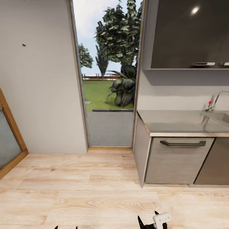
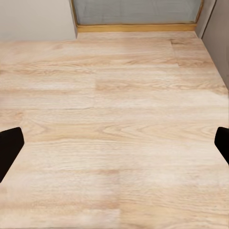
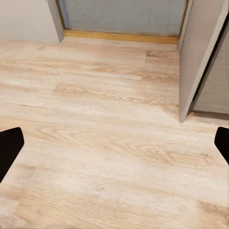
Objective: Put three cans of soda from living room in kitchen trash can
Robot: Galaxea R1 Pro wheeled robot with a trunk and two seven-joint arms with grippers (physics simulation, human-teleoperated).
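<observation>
The right gripper (image 1: 152, 221) is poking its black fingertips and a white block into the bottom of the head view, and the left gripper (image 1: 66, 227) is showing as two tiny dark tips at the bottom edge; in both wrist views the fingertips are sitting at the opposite side edges with bare plank floor (image 2: 114, 119) between them, so both pincers are standing wide open and holding nothing.

No soda can and no trash can is appearing here, so where they are I cannot tell. Judging from the task alone, a drink can is likely light, stiff and smooth-sided, so gripping across the middle of its body with square pads seems soundest, without crushing it.

The kitchen is lying ahead and to the right: a steel countertop (image 1: 171, 122) with a sink (image 1: 218, 124) and tap, a dark upper cabinet (image 1: 190, 35), and a grey drawer front (image 1: 178, 160); the cabinet's side panel (image 3: 200, 62) is forming the nearest corner to clear; a glass door (image 1: 108, 79) is facing the garden; open floor is stretching left.
</observation>
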